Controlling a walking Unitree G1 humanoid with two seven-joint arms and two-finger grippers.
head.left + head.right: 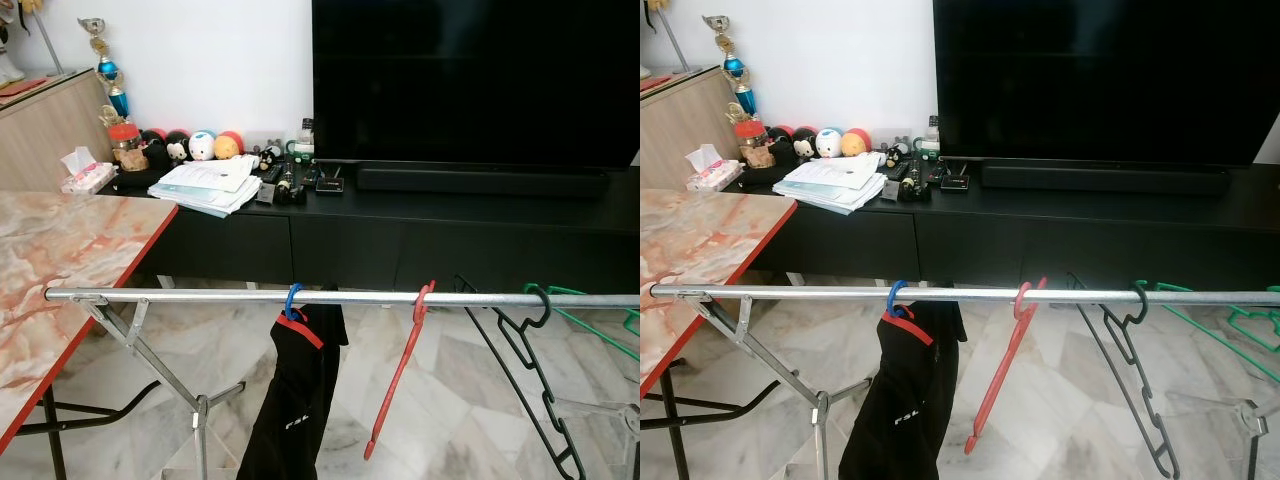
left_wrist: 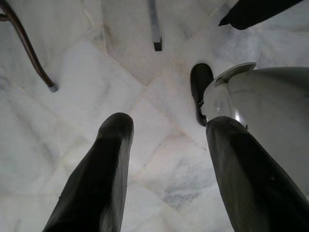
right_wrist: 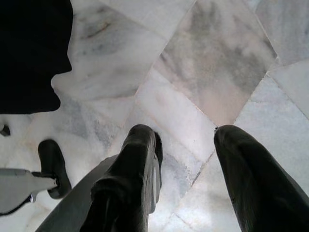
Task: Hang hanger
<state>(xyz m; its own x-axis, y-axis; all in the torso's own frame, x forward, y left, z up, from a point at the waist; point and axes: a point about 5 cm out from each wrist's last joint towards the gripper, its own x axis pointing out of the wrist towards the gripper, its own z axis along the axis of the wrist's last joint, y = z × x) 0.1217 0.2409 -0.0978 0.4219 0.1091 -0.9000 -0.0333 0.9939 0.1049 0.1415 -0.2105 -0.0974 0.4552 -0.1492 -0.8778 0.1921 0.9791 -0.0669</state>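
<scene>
A silver rail runs across in front of me at chest height. On it hang a blue-hooked hanger carrying a black garment with red trim, a bare red hanger, a black hanger and a green hanger at the far right. Both arms hang low over the marble floor. My left gripper is open with nothing between its fingers, beside my silver leg. My right gripper is open too, with only floor between its fingers.
A marble-topped table with a red edge stands at the left, close to the rail's end. The rack's folding legs slant down below the rail. Behind are a black TV console, a large TV, papers and plush toys.
</scene>
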